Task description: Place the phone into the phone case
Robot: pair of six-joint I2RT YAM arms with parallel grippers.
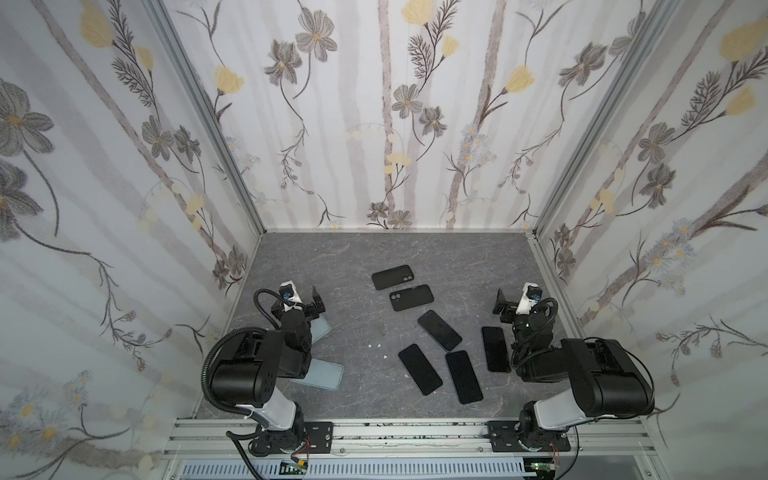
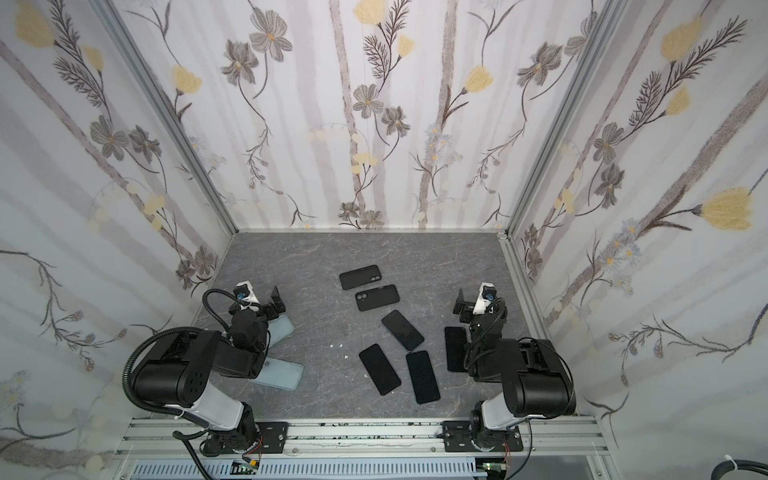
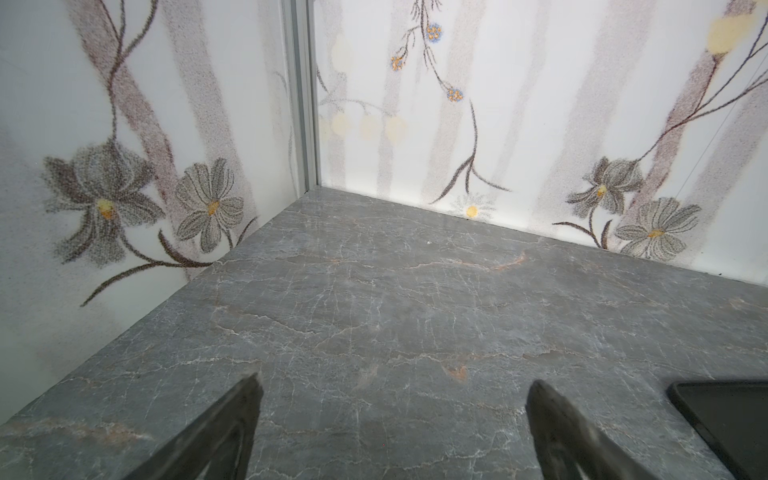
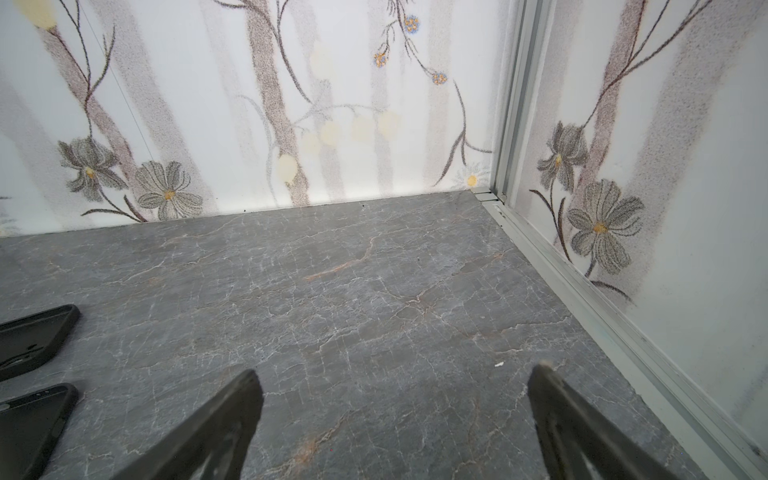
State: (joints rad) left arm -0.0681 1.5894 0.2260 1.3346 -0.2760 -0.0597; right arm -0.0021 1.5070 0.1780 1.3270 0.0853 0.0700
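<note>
Lab test booth, aluminium frame (image 1: 415, 436), floral wall panels (image 1: 374, 104), marbled tabletop (image 1: 374, 249)

The dark grey, marble-veined surface (image 1: 357, 253) carries two matte black rectangular phone cases toward the back middle, the farther black case (image 1: 392, 277) just behind the nearer black case (image 1: 411, 297). In front lie four flat black glass phones (image 1: 439, 330), skewed at different angles. At left, two pale blue translucent cases (image 1: 328, 376) are partly hidden. Tiny white crumbs (image 1: 376, 345) lie between.
</note>
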